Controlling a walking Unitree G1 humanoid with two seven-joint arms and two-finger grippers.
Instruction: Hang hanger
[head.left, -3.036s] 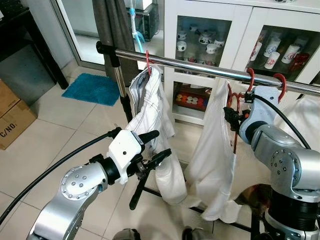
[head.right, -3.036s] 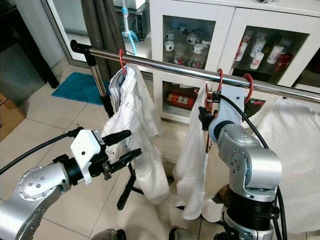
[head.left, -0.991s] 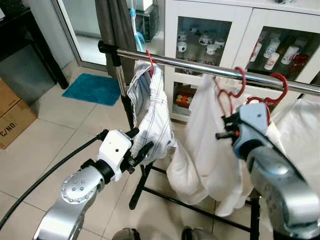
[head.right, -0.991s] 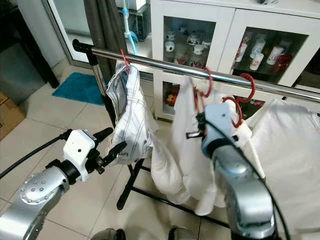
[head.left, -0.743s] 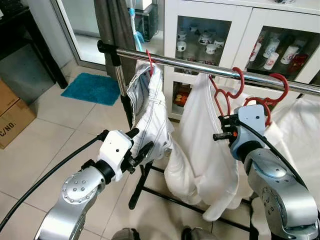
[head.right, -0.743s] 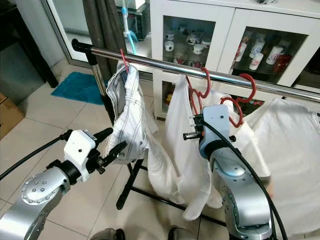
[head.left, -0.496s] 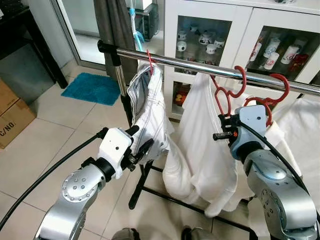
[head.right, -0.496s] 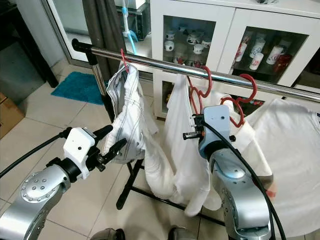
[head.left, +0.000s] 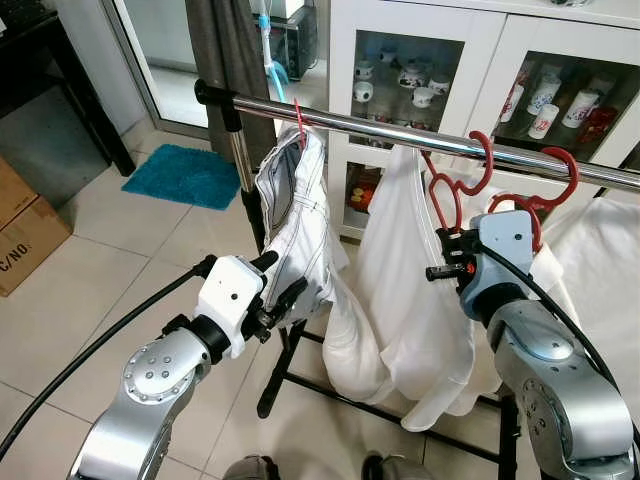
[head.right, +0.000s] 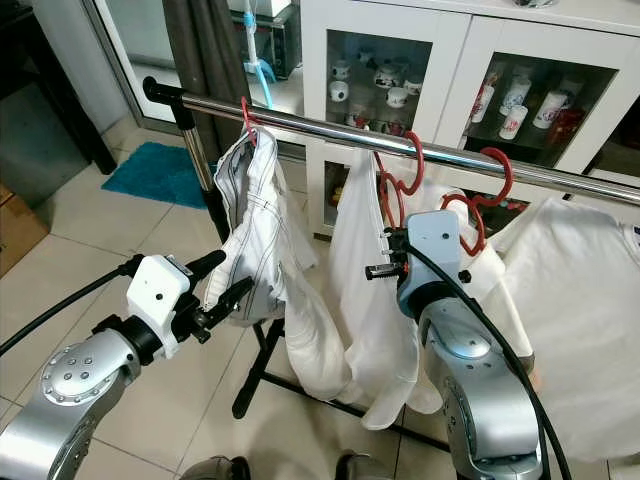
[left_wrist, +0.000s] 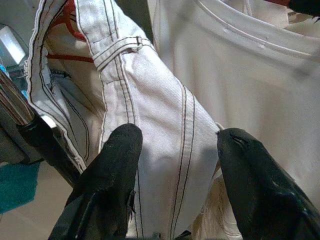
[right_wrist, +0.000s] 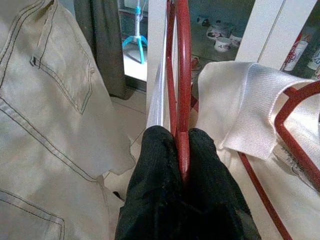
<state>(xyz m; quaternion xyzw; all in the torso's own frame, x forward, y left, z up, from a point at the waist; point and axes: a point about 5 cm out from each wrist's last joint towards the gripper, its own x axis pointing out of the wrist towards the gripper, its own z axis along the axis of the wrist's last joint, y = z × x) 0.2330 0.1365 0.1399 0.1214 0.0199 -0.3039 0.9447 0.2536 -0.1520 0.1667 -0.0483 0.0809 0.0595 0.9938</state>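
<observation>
A red hanger (head.left: 452, 195) carries a white shirt (head.left: 405, 280), and its hook (head.left: 480, 150) curls at the chrome rail (head.left: 380, 128); I cannot tell whether it rests on the rail. My right gripper (head.left: 440, 258) is shut on the hanger's neck, and the right wrist view has both fingers (right_wrist: 155, 150) pinching the red bar (right_wrist: 182, 75). My left gripper (head.left: 285, 292) is open beside the white jeans (head.left: 300, 220), which hang from another red hanger (head.left: 296, 112) further left. The left wrist view has the jeans (left_wrist: 160, 125) between the spread fingers (left_wrist: 115, 160).
A third red hanger (head.left: 555, 172) with a white garment (head.left: 605, 260) hangs at the right. Behind the rail stands a white glass-door cabinet (head.left: 490, 70) with mugs. The floor holds a blue mat (head.left: 185, 175), a cardboard box (head.left: 25, 235) and the rack's black base (head.left: 285, 370).
Over three seconds my right gripper carried the hanger and shirt slightly left along the rail, and the shirt swung. My left gripper moved to the jeans. In the last half second only the shirt's hem sways.
</observation>
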